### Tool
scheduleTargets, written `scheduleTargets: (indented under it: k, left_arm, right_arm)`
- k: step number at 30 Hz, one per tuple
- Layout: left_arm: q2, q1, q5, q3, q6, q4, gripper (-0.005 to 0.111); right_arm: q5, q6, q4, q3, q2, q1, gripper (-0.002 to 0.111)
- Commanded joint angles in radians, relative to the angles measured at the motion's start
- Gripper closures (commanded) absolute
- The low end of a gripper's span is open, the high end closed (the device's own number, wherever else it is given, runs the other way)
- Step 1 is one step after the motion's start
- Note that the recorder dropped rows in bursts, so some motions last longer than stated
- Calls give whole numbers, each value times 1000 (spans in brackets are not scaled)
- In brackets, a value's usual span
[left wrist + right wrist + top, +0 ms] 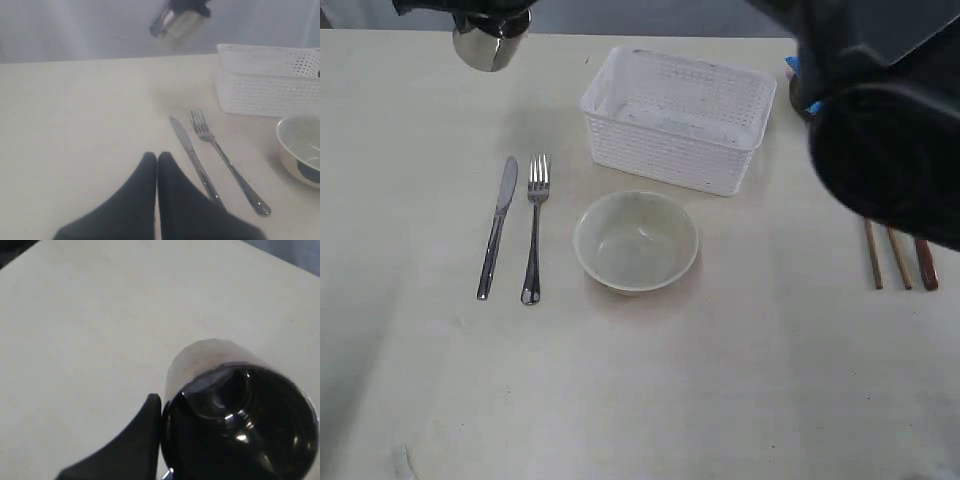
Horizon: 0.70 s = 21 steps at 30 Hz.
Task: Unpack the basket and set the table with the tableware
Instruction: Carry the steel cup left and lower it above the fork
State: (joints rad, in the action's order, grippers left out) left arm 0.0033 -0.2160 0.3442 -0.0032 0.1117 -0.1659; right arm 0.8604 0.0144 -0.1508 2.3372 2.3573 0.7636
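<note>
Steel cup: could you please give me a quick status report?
Left gripper shut, empty. Right gripper shut on steel cup, held off the table, past knife and fork. No obstruction visible below.

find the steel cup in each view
exterior: steel cup at top left, above the fork
left wrist: steel cup far off, beyond the fork
right wrist: steel cup close up, mouth facing camera
shared landmark: fork, in exterior and left wrist only

This is looking like a robot test lab: a black robot arm [890, 130] is hanging over a plain off-white table [720, 400], with a grey backdrop [75, 30] hanging beyond it.
</note>
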Motion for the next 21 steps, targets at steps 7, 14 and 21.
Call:
scheduleTargets:
  k: [7,14,21]
  left_arm:
    - [-3,-6,-2,3,-1,0,107]
    - [-3,-6,-2,3,-3,0,107]
    - [-3,-6,-2,3,-3,0,107]
  right_arm:
    - [236,72,129,299,274,6,108]
    - [208,72,151,296,279,6,108]
    - [190,74,151,297,299,6,108]
